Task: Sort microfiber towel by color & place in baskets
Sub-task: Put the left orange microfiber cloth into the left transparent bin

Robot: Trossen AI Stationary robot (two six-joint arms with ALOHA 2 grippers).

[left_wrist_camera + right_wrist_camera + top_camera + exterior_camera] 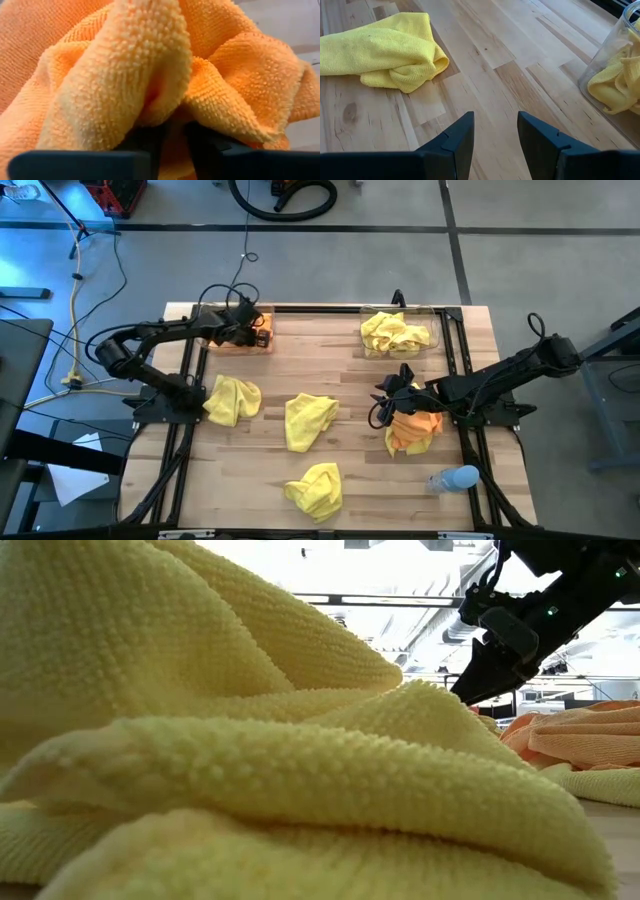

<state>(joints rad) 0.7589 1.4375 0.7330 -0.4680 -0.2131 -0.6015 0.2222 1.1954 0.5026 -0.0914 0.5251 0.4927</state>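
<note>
- The left end effector reached into the clear basket at the counter's far left corner; in the left wrist view its fingers sat slightly parted against an orange towel, and whether they pinched it could not be told.
- The right end effector hung with its fingers spread and nothing between them, above bare wood of the counter right of centre, just beside a second orange towel lying on a yellow one.
- The other basket, at the far right corner, held a crumpled yellow towel.
- Three more yellow towels lay loose on the counter: one near the left edge, one at the middle, and one by the near edge.
- A pale blue rounded object rested near the near right corner.
- In the low view, a yellow towel filled most of the sight.
</note>
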